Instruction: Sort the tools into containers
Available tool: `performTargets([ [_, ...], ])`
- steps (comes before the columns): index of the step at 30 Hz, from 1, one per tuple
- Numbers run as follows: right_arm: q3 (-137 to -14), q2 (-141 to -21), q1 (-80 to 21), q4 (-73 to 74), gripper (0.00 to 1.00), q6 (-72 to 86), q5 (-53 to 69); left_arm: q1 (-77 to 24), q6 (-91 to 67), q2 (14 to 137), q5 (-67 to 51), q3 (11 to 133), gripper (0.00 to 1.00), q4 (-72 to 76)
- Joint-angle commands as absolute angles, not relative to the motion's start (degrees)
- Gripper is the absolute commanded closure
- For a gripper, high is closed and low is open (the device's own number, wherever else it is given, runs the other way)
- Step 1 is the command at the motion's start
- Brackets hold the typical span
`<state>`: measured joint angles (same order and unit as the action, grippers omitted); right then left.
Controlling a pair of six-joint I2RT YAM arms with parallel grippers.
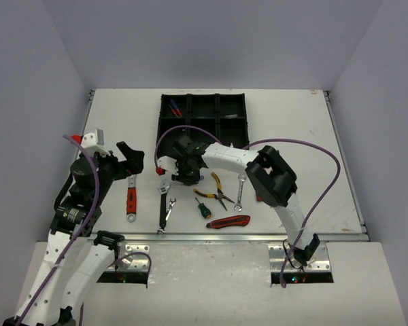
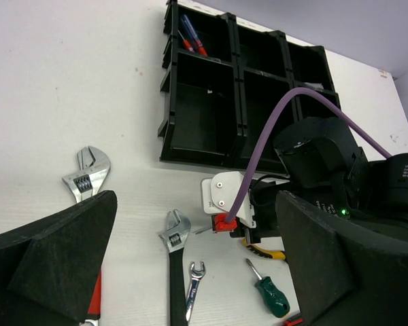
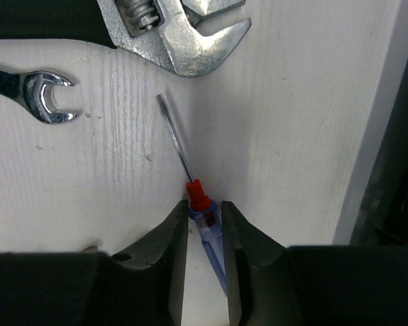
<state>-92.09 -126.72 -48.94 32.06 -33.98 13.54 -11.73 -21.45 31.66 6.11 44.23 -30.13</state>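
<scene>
My right gripper (image 3: 204, 214) is shut on a blue-handled screwdriver (image 3: 207, 221) with a red collar, its shaft pointing away, low over the white table. In the top view the right gripper (image 1: 188, 173) is just in front of the black tray's (image 1: 162, 122) near-left corner. The far-left compartment holds red and blue screwdrivers (image 1: 173, 107). My left gripper (image 1: 132, 157) is open and empty, above a red-handled wrench (image 1: 131, 198). On the table lie a black-handled wrench (image 1: 162, 212), a small spanner (image 1: 170, 207), yellow pliers (image 1: 219, 191), a green screwdriver (image 1: 202, 207), a spanner (image 1: 239, 191) and a red utility knife (image 1: 228, 221).
The tray's black wall (image 3: 401, 136) rises close on the right in the right wrist view. The wrench head (image 3: 177, 34) and the spanner's end (image 3: 44, 95) lie just beyond the screwdriver tip. A purple cable (image 1: 326, 159) loops over the right arm.
</scene>
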Motion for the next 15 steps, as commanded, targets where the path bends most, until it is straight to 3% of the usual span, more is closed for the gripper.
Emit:
performTargets([
  [1,-91.8,-127.8,-48.3,32.0,0.79,-35.2,15.2,-12.1,-20.8,31.2,5.0,44.2,0.00,-27.4],
  [8,-89.8,-126.3,-48.3,27.0,1.00,-34.7,11.9,-12.1,-20.8,31.5,4.9,44.1,0.00,-27.4],
  [15,-86.9,-116.0,-48.3,23.1,1.00,-31.1,14.2,-12.1,-20.9,31.0,5.6,44.1,0.00,-27.4],
])
